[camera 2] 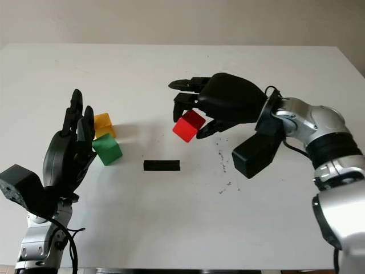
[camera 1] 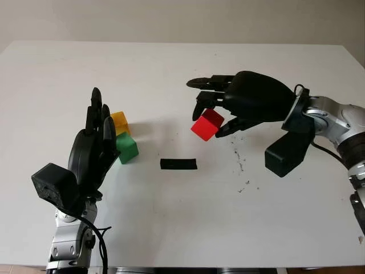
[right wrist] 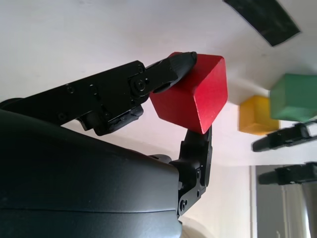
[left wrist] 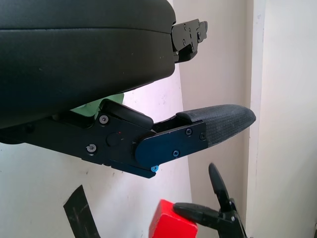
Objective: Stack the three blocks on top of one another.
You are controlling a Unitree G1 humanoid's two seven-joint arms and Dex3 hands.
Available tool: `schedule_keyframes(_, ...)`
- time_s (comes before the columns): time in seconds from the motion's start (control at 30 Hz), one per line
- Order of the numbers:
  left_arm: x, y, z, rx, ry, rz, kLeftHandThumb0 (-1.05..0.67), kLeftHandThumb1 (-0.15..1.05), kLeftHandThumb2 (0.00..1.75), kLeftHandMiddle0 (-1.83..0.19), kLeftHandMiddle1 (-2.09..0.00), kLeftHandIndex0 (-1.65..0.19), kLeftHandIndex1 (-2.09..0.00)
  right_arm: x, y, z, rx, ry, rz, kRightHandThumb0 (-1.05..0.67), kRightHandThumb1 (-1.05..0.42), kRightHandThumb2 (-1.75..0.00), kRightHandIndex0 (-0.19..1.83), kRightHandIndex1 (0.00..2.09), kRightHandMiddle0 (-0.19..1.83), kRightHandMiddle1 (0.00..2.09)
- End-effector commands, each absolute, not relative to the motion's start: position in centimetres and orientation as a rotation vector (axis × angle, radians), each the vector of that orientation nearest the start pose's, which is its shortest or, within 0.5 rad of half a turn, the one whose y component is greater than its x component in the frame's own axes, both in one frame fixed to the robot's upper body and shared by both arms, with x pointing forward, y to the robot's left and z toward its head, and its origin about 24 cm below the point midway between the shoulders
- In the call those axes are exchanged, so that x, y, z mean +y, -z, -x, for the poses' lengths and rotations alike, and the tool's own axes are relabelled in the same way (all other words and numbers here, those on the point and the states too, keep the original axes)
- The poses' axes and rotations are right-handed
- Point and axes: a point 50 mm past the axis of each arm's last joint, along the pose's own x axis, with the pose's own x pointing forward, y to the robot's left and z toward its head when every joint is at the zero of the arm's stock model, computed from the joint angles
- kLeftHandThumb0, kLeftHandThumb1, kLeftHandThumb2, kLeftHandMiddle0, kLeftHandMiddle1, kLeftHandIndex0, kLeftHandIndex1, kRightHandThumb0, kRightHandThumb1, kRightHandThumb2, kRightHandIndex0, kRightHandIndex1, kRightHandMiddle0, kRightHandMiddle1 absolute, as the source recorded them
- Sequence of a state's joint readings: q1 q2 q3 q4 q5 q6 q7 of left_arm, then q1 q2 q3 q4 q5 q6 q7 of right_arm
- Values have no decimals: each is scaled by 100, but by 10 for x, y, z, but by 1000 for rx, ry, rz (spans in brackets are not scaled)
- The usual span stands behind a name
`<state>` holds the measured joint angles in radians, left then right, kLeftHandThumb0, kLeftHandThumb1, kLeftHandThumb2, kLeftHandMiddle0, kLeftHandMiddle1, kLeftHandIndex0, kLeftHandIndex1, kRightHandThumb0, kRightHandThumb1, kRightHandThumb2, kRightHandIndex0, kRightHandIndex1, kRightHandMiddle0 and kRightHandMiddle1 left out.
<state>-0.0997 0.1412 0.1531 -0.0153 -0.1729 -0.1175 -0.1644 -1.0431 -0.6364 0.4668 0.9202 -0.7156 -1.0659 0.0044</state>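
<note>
A bare test setup, most likely a lab — a plain white table (camera 1: 171, 228) against a blank pale wall (camera 1: 171, 17), a strip of black tape (camera 1: 178, 164) stuck on the top, and scuff marks (camera 1: 239, 162) nearby.

The white tabletop (camera 1: 171, 228) is left bare along its near side and far side. Between the two arms, a flat black tape strip (camera 1: 178, 164) is laid on the surface; being flat, no passage above it is blocked. The green block (camera 1: 126, 147) and the yellow block (camera 1: 120, 122) are set touching, just beside the upright, open left robot hand (camera 1: 96, 142), by which access from that side is barred. The red block (camera 1: 207, 124) is held clear of the surface in the right robot hand (camera 1: 219, 111), with open room kept between it and the other blocks.
</note>
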Motion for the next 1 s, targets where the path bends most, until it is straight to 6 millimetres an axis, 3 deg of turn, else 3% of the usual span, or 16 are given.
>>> schedule_keyframes(0.0,197,-94,-267,-272,45,1,-74,105,69,19,0,19,0,-136,-202,-359,-894,-802,1399,-43,-101,-5,26,5,39,136)
schedule_keyframes(0.23,198,-96,-266,-281,42,-1,-73,105,69,19,0,19,0,-110,-195,-356,-901,-928,1351,-43,-98,-5,28,6,40,137)
schedule_keyframes(0.4,198,-99,-265,-286,34,-6,-75,105,72,19,0,19,0,-97,-190,-353,-929,-1008,1413,-23,-103,-7,27,6,43,161)
schedule_keyframes(0.5,199,-99,-265,-292,32,-1,-75,105,73,19,0,19,0,-94,-188,-351,-961,-1023,1449,-21,-104,-8,28,6,45,168)
schedule_keyframes(0.97,200,-100,-262,-290,10,9,-75,105,73,19,0,19,0,-87,-195,-347,-1121,-1125,1683,-35,-97,-5,27,6,41,151)
